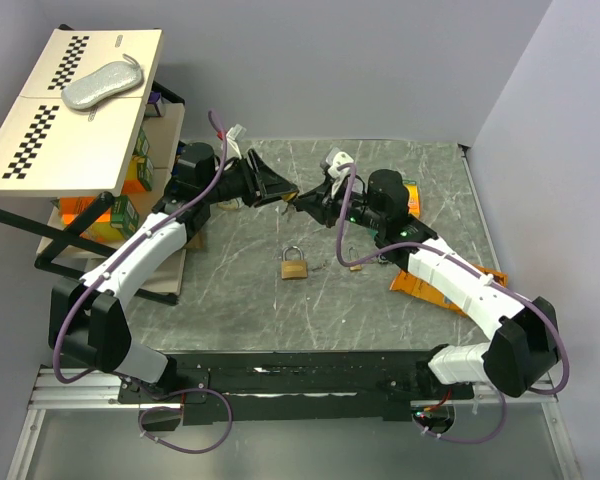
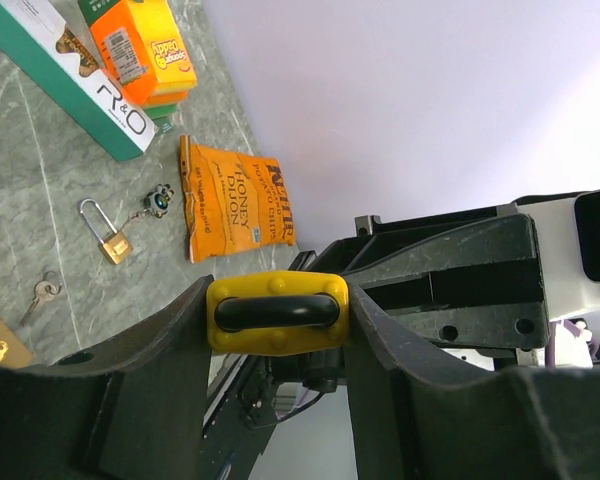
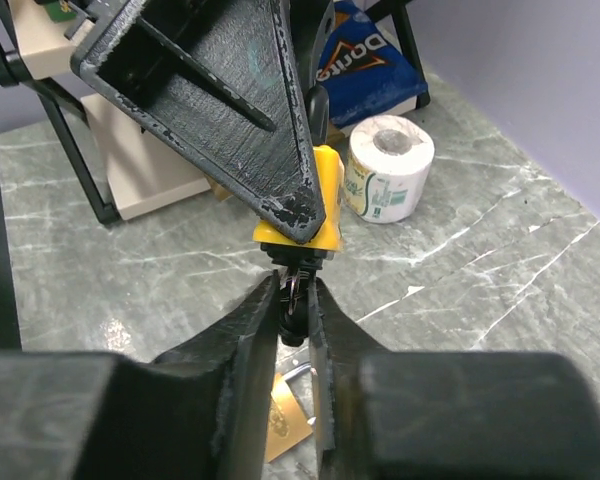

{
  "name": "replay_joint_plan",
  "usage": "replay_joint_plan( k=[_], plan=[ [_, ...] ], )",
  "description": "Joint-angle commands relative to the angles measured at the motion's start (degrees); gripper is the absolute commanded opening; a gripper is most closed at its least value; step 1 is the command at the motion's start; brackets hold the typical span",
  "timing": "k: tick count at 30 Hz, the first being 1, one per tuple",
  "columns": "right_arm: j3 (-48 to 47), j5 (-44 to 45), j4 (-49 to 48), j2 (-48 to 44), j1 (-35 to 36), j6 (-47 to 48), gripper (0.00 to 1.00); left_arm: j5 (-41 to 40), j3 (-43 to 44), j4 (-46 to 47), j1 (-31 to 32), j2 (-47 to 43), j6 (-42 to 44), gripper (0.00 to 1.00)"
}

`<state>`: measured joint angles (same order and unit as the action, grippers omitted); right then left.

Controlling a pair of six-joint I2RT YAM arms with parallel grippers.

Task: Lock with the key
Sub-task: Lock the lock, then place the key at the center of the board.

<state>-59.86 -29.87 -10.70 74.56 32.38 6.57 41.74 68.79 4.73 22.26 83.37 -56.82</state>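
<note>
Above grey marbled tabletop (image 1: 250, 300), between lilac walls (image 1: 380, 60), yellow padlock (image 2: 280, 341) and key (image 3: 294, 300).

You are looking at a grey marble-patterned table (image 1: 240, 300) lying under even, soft light. Pale lavender walls (image 1: 380, 60) are closing it in at the back and right. A cream, checker-striped board (image 1: 80, 140) is sitting on a black stand (image 1: 10, 214) at left.
</note>
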Motion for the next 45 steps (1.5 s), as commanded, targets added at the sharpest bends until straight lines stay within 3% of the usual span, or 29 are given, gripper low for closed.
replay_joint_plan(
  k=[1,6,23,26,31,33,41,45],
  plan=[
    [-2.5,0.2,-1.2,0.6,0.6,1.0,0.2,1.3,1.5,3.6,0.3,-2.3,0.1,0.01],
    [-2.0,0.9,-0.5,0.1,0.7,1.4,0.0,0.7,1.3,3.4,0.3,-2.3,-0.2,0.01],
    [6.1,5.2,4.1,-10.0,1.3,4.0,0.0,-8.2,5.0,0.3,-4.9,0.1,-0.8,0.01],
    [6.6,5.5,5.9,-11.7,1.3,3.2,0.0,-9.7,7.5,-7.5,-4.8,0.8,6.1,0.01],
    [7.6,5.5,8.3,-14.3,0.4,0.8,0.0,-18.2,8.0,-30.6,-2.1,1.3,28.0,0.01],
    [8.4,4.7,8.9,-14.9,-0.1,0.2,0.0,-20.2,5.9,-35.5,-1.2,1.4,34.8,0.01],
    [9.3,2.4,9.4,-14.0,-0.2,-1.4,0.0,-31.3,-1.0,-45.8,0.0,4.1,44.5,0.01],
    [9.1,1.2,9.0,-12.8,-0.2,-1.6,0.0,-27.7,-1.7,-43.9,0.0,3.4,44.4,0.01]
  ],
)
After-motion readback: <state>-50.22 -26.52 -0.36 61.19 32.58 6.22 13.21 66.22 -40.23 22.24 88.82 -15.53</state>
